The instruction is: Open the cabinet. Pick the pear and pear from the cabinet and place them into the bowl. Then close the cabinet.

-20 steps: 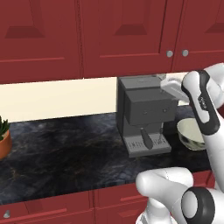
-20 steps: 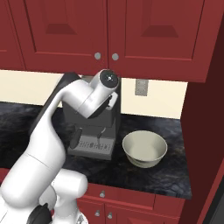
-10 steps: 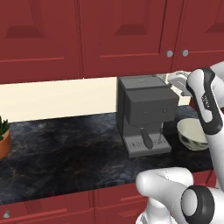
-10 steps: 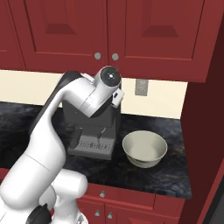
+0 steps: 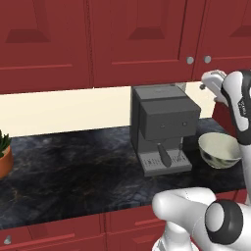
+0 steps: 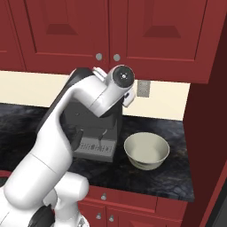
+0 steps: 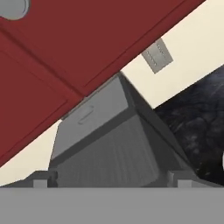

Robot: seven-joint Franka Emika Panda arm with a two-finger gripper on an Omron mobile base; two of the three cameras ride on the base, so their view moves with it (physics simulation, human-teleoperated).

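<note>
The cabinet hangs above the counter with both doors shut, its two silver knobs side by side at the doors' meeting edges. The pears are hidden behind the doors. On the dark counter right of the coffee machine stands the cream bowl, with nothing in it. My gripper hovers just below and right of the knobs, above and in front of the machine. In the hand view the gripper is open with nothing between its tips, and one knob sits at the top left corner.
A grey coffee machine stands under the cabinet, close below the hand. A wall outlet is on the cream backsplash. A potted plant sits far left. A tall red side panel bounds the counter on the right.
The hand has risen and shifted slightly right, closer to the cabinet's knobs. Its jaws stayed open. The bowl and the doors have not moved.
</note>
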